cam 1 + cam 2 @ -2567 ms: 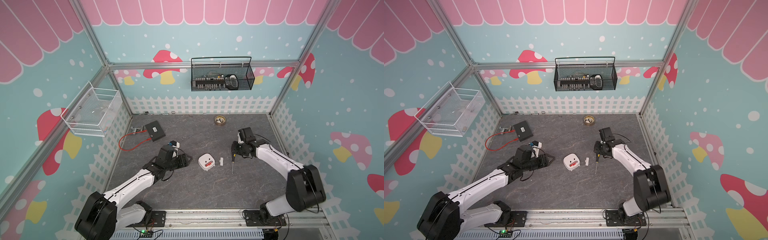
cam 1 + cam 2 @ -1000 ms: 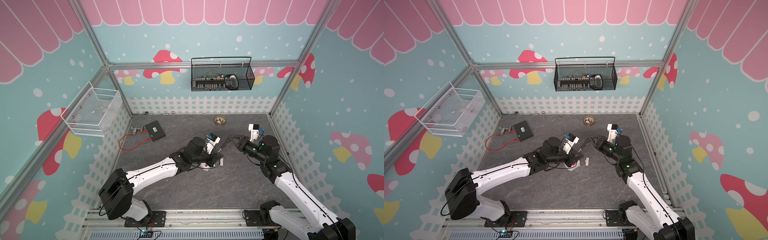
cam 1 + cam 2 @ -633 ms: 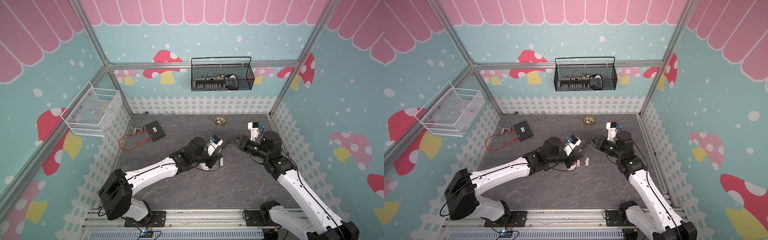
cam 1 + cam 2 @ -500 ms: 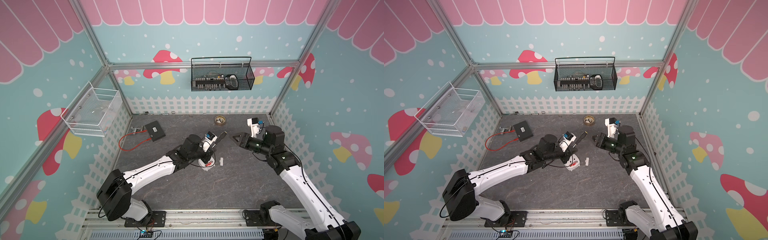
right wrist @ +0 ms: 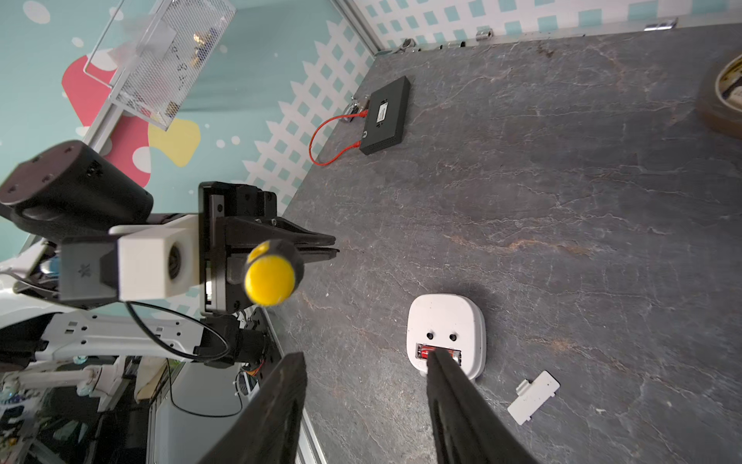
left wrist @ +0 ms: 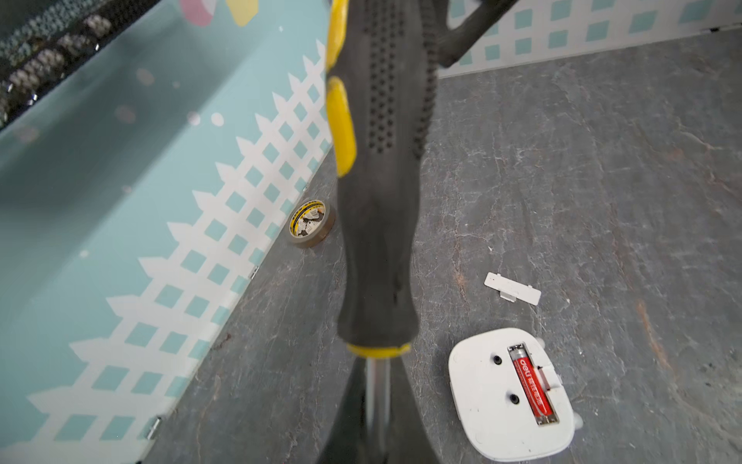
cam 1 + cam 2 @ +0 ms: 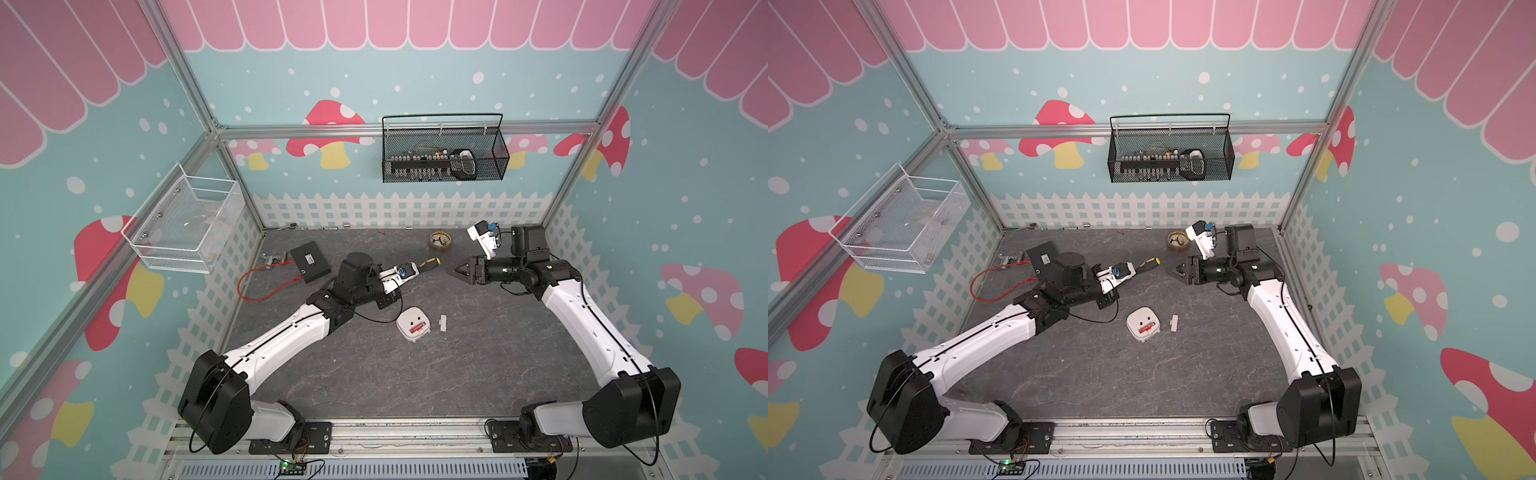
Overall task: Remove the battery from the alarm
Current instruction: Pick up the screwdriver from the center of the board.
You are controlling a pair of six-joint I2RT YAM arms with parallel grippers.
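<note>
I am seeing the left gripper (image 5: 325, 246) clamping shut on the shaft of the screwdriver (image 7: 426, 266), whose yellow-tipped handle is pointing at the right gripper (image 7: 452, 271), which is hanging with jaws apart and holding nothing. The alarm (image 7: 411, 328) is lying face down on the table (image 7: 415, 374), the battery (image 6: 532, 385) sitting in its back recess, the cover plate (image 7: 443, 323) just beside it.

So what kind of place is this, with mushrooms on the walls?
Probably a robot test booth dressed like a playhouse: two robot arms bolted to a front rail, mushroom-print walls on a metal frame, and a black wire basket.
</note>
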